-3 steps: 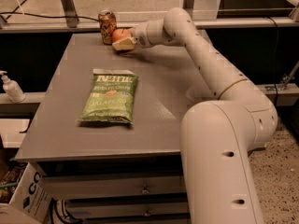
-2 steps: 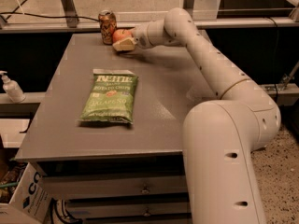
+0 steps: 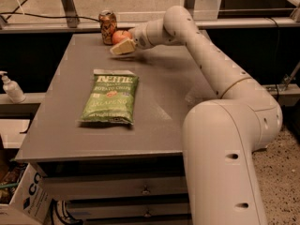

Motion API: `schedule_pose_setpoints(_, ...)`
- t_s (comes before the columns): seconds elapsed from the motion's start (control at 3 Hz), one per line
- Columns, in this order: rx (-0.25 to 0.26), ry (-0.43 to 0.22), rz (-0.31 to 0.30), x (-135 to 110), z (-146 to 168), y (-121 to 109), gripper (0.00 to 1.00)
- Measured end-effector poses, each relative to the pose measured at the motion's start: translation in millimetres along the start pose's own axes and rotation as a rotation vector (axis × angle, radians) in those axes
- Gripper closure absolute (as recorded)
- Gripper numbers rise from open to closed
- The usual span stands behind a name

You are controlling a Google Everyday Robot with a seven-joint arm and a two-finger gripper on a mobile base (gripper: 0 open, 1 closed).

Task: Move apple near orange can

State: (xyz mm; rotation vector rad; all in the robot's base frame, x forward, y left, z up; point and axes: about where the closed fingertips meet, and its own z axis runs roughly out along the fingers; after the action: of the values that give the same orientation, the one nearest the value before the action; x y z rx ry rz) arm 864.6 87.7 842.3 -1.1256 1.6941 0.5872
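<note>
The orange can (image 3: 108,26) stands upright at the far edge of the grey table (image 3: 164,93). The red-orange apple (image 3: 121,34) is right beside it, on its right, touching or almost touching it. My gripper (image 3: 123,46) is at the apple, reaching in from the right, and its cream front part covers the apple's lower near side. The arm (image 3: 201,50) stretches from the lower right across the table's far right part.
A green bag of chips (image 3: 109,97) lies flat in the middle left of the table. A soap dispenser (image 3: 11,87) stands on a ledge to the left. A metal rail and post (image 3: 65,3) run behind the table. A cardboard box (image 3: 18,205) sits on the floor lower left.
Almost nothing has moved. My gripper stays at the apple beside the can, and its front part sits very slightly lower.
</note>
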Motion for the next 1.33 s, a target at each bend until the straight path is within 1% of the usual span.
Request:
schedule_pose_setpoints(0.33, -0.001, -0.001, 0.0, -1, 0, 0, 0.0)
schedule_pose_setpoints(0.67, 0.008, -0.032, 0.015, -7, -26, -4, 0.0)
schedule_pose_setpoints(1.0, 0.031, -0.065, 0.039, -6, -69, -9, 0.0)
schedule_pose_setpoints(1.33, 0.063, -0.118, 0.101, 5, -122, -9, 0.0)
